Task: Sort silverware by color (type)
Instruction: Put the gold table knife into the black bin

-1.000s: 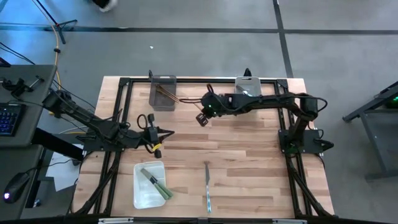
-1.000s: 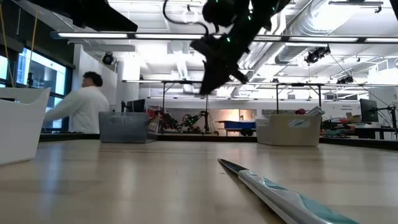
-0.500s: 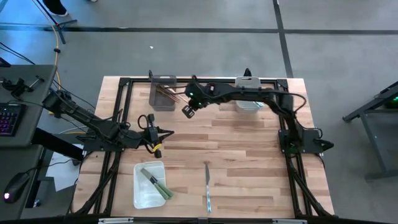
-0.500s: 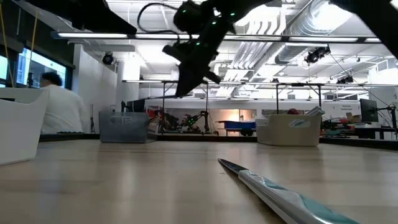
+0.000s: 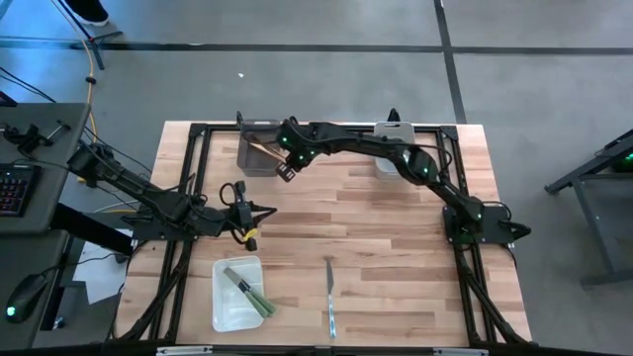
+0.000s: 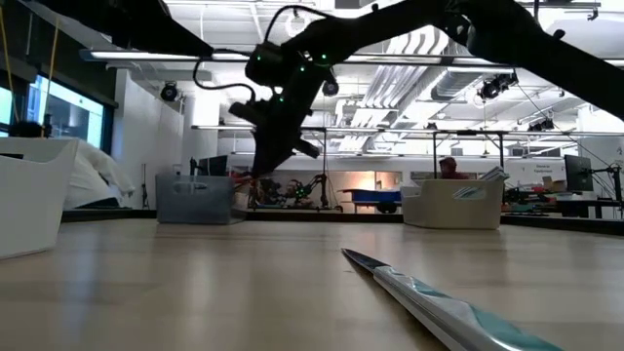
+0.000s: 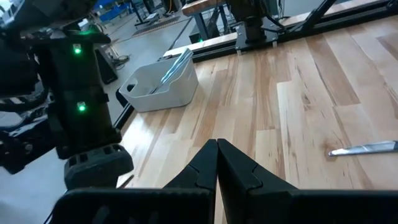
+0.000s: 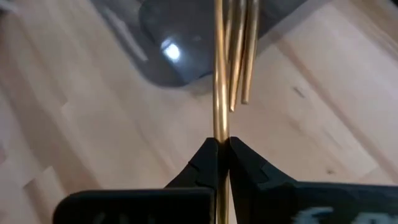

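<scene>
Gold stick (image 8: 219, 93) pinched in right claw (image 8: 221, 152)

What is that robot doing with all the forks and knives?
It is sorting silverware by color. The right gripper is shut on a gold fork, holding it by the gray bin where gold pieces go. The left gripper waits shut near mid-table. Green knives lie in a white tray; one silver knife lies on the table.

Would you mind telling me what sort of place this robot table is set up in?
Probably a robotics lab or workshop: exposed silver ceiling ducts and strip lighting overhead, further black-framed workbenches behind, and a grey concrete floor around the pale wooden table.
</scene>
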Action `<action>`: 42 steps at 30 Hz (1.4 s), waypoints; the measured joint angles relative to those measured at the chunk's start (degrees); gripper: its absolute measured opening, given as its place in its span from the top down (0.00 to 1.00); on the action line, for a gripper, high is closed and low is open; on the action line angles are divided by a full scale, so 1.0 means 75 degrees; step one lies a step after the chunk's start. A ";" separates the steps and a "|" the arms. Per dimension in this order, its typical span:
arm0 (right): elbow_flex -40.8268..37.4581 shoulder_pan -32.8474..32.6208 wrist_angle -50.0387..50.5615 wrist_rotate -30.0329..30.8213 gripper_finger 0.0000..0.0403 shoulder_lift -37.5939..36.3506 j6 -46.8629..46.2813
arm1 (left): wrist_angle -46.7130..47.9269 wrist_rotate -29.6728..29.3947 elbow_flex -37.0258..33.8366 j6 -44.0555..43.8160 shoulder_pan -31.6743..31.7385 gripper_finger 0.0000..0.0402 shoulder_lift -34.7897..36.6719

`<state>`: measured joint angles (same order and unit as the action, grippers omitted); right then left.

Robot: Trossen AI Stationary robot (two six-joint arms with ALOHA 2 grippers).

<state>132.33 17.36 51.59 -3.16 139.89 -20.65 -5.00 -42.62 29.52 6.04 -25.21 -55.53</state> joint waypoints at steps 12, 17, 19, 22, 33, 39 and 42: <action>-0.0213 0.0043 -0.0348 0.0054 0.96 -0.0012 0.0014 | 0.0100 -0.0002 0.0000 -0.0061 0.0000 1.00 0.0000; -0.0213 0.0010 -0.0624 0.0058 0.89 -0.0020 0.0084 | 0.0115 -0.0002 0.0000 -0.0063 0.0000 1.00 0.0000; -0.0210 0.0007 -0.0662 0.0058 0.86 -0.0023 0.0141 | 0.0112 -0.0002 0.0000 -0.0061 0.0000 1.00 0.0000; -0.0210 0.0007 -0.0743 0.0058 0.80 -0.0025 0.0196 | 0.0112 -0.0002 0.0000 -0.0061 0.0000 1.00 0.0000; -0.0197 -0.0101 -0.0127 0.0094 0.80 -0.1137 0.1942 | 0.0124 0.0001 0.0000 -0.0061 0.0000 1.00 0.0000; -0.0343 -0.0541 0.0378 0.0618 0.96 -0.1535 0.3275 | 0.0161 -0.0001 0.0000 -0.0058 0.0000 1.00 0.0000; -0.0998 -0.0617 -0.0161 0.0658 0.98 -0.1536 0.3383 | 0.0201 -0.0002 0.0000 -0.0100 -0.0034 1.00 0.0000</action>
<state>124.85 12.73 50.38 1.78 128.38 4.72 -3.49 -42.63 29.52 5.29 -25.46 -55.53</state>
